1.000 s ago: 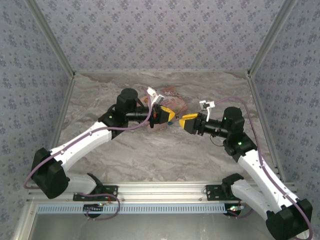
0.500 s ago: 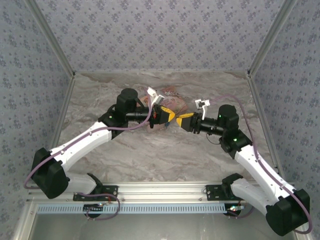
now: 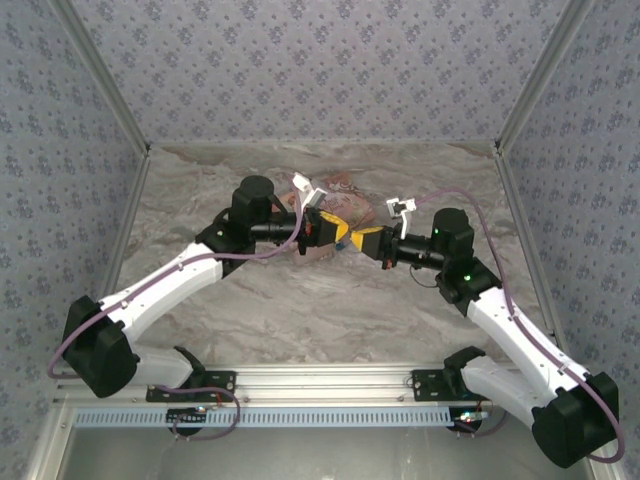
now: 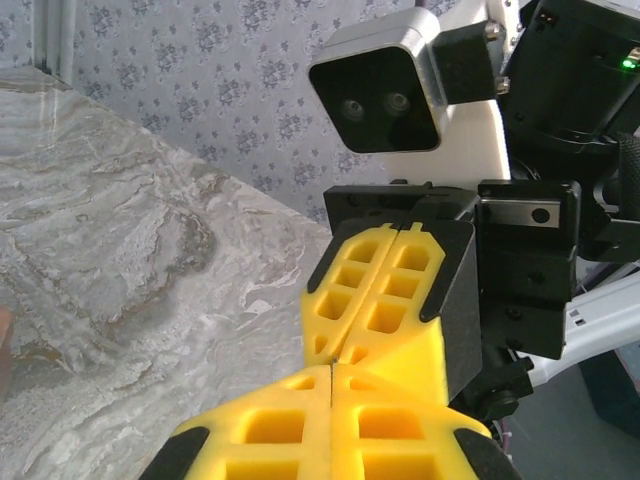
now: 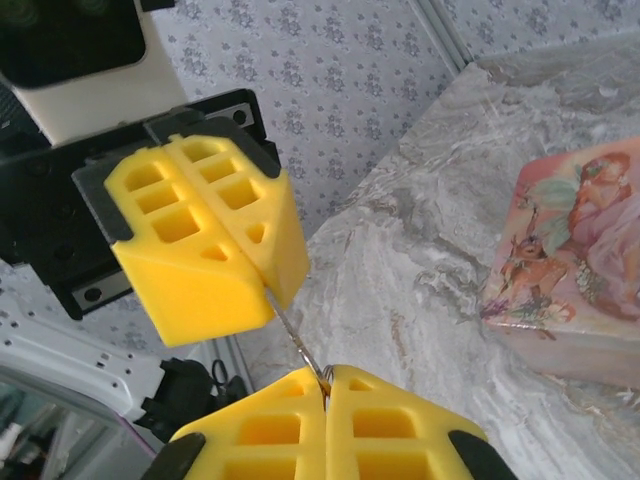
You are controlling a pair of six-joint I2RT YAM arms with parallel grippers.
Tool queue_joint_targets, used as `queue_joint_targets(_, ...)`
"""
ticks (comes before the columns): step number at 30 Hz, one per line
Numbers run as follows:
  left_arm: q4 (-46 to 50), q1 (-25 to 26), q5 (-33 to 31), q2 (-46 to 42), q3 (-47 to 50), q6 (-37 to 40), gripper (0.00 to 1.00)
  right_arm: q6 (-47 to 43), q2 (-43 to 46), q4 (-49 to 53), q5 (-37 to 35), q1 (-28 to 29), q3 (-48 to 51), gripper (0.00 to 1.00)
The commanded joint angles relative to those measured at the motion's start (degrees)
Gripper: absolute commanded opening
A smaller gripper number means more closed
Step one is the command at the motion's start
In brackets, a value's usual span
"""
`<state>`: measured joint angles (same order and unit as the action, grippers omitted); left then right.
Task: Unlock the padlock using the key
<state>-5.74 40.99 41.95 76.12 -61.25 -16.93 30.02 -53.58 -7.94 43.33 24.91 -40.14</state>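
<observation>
Meeting tip to tip above the table (image 5: pixel 420 330), just beside the pink box (image 5: pixel 570 260), the left gripper (image 5: pixel 257 258) and right gripper (image 5: pixel 327 378) are each pinched tight on one thin metal wire (image 5: pixel 290 330) slanting between them; the padlock body is in view at the box's edge, equally near both arms.

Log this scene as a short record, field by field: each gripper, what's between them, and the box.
left gripper: fingers shut, tips pointing at the other gripper
right gripper: fingers shut, tips nearly meeting the left ones
between them: thin metal piece running from one closed seam to the other; key or shackle, cannot tell
pink box: lying flat on the table, apart from both grippers
</observation>
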Motion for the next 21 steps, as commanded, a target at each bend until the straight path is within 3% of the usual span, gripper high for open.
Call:
queue_joint_targets(1,0.5,0.4,0.9,-1.7,-1.2,1.5,0.00,-0.9,0.3,-0.1,-0.1,0.4,-2.2,0.00)
queue_joint_targets(5,1.0,0.3,-1.2,-2.1,-1.3,1.7,0.00,-1.1,1.4,1.6,-1.3,0.5,-1.3,0.00)
queue_joint_targets(6,1.1,0.3,-2.0,-2.2,-1.5,1.7,0.06,-1.0,2.0,2.1,-1.8,0.4,-1.0,0.00)
queue_joint_targets(9,1.7,0.0,-6.6,-2.6,-1.9,1.1,0.52,-0.9,3.6,5.3,-4.8,0.3,-0.1,0.00)
queue_joint_targets(13,3.5,-1.1,-16.7,-2.6,-2.5,0.4,0.77,0.3,6.6,13.0,-12.7,-0.4,1.1,0.00)
queue_joint_targets(16,6.8,-2.1,-26.4,-0.5,-4.3,-0.7,0.89,1.1,9.0,22.4,-21.4,-0.6,1.2,0.00)
queue_joint_targets(21,14.2,-5.7,-36.7,8.0,-11.2,-4.4,0.95,2.6,12.0,38.2,-35.3,-0.6,0.6,0.00)
